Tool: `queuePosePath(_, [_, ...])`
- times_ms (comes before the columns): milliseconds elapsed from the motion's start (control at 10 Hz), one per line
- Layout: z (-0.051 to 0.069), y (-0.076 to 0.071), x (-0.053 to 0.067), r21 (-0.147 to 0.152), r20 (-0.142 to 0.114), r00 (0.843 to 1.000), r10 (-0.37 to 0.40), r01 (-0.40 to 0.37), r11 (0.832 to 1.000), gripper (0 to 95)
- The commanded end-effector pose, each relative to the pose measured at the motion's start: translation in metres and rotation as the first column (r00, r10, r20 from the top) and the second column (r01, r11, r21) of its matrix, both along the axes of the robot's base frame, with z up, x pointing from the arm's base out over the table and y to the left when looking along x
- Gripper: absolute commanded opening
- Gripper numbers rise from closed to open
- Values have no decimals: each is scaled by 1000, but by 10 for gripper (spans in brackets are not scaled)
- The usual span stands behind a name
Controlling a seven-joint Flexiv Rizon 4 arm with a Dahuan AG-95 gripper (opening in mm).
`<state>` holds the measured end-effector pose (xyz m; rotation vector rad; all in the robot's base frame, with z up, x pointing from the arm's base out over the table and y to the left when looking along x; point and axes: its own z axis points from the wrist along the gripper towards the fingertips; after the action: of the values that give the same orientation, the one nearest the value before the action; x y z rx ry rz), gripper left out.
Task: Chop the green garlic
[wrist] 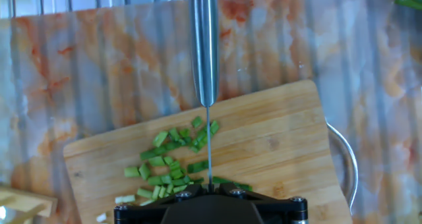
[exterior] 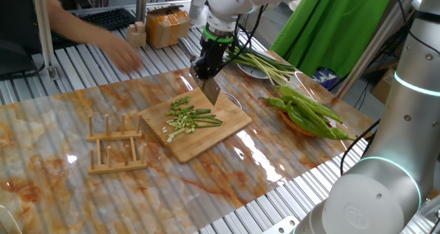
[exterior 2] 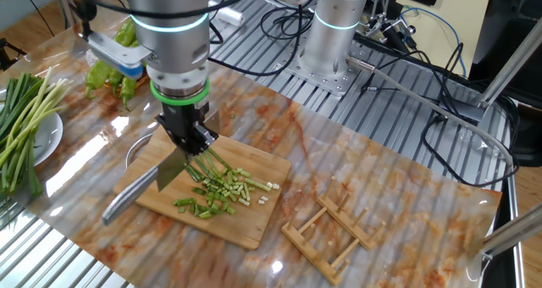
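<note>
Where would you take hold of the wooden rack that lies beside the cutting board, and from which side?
Probably by one of the upright pegs of the wooden rack, coming from straight above. The rack rests flat on the table with its rails low against the surface. The slim pegs stand free, with open space on both sides for the jaws.
</note>
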<state>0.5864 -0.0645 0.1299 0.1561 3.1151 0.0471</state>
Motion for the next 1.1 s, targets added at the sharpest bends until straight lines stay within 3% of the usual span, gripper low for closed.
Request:
queuePosePath(100, [12,-4,0,-35,10,999,48,-48,998,0])
queuePosePath(500, [22,13,-2,52,27,992,125,-126,991,0])
queuePosePath(600, [24,15,-1,100,40,991,126,-130,987,0])
queuePosePath(700, [27,16,1,126,43,988,149,-154,980,0])
queuePosePath(800, [28,15,2,135,48,986,162,-167,977,0])
queuePosePath(1000, [31,15,1,183,63,982,181,-189,965,0])
queuePosePath(1100, [32,16,1,187,66,980,188,-197,962,0])
